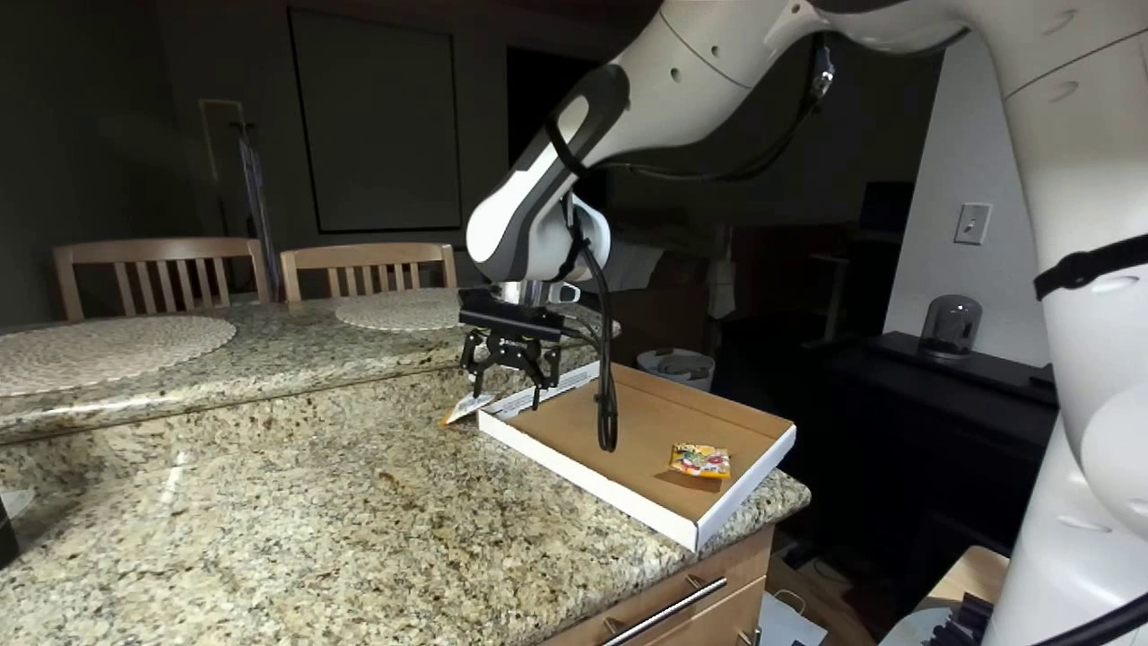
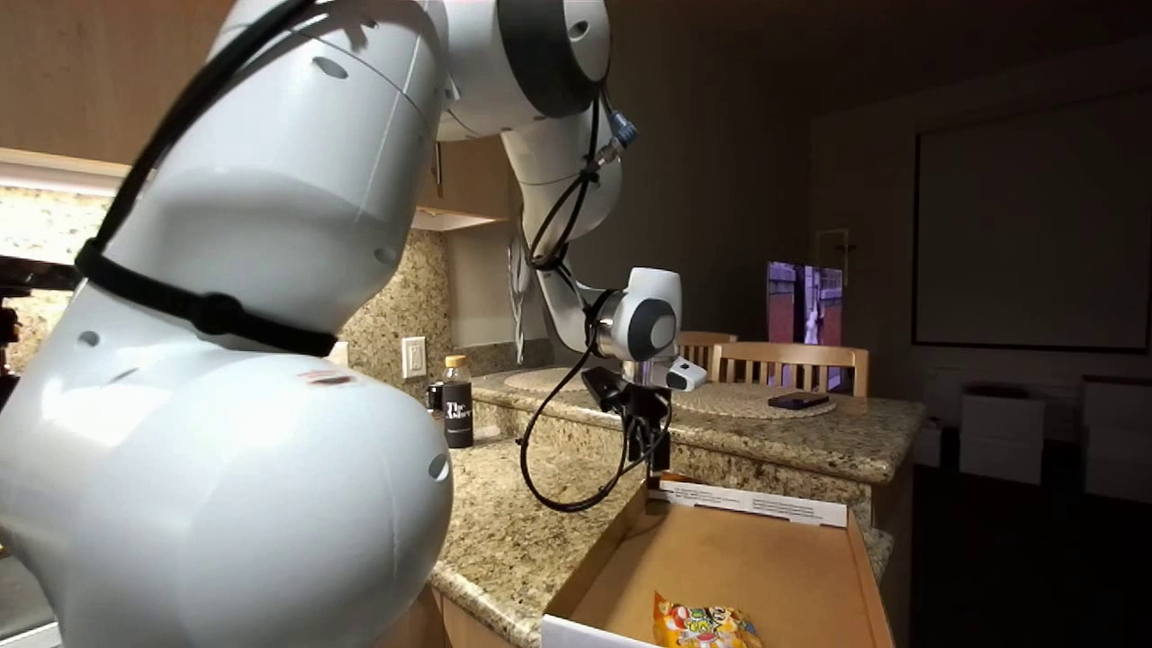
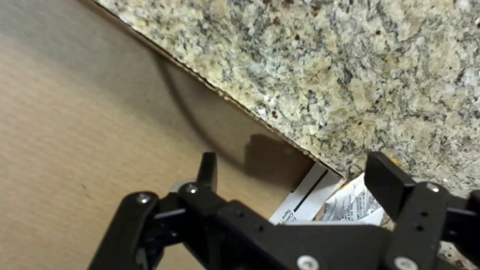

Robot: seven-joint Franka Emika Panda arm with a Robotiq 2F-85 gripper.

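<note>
My gripper [image 1: 507, 400] hangs with its jaws wide apart over the corner of a shallow cardboard box [image 1: 587, 482], holding nothing. In the wrist view the left fingertip [image 3: 208, 167] is above the box's brown floor. The right fingertip [image 3: 386, 183] is over a crumpled white packet [image 3: 350, 204] with fine print and orange edges. That packet [image 1: 468, 406] lies just outside the box corner, by the raised ledge; the gripper hides part of it in the wrist view. A colourful yellow-orange snack bag [image 1: 700, 460] lies inside the box, away from the gripper, and shows in both exterior views.
The box sits near the end of the granite counter [image 1: 359, 529]. Behind it rises a higher ledge [image 1: 287, 359] with round woven mats [image 1: 117, 350] and a phone [image 2: 798, 400]. A dark bottle [image 2: 458, 409] stands farther along the counter. A cable loop [image 1: 607, 413] hangs beside the gripper.
</note>
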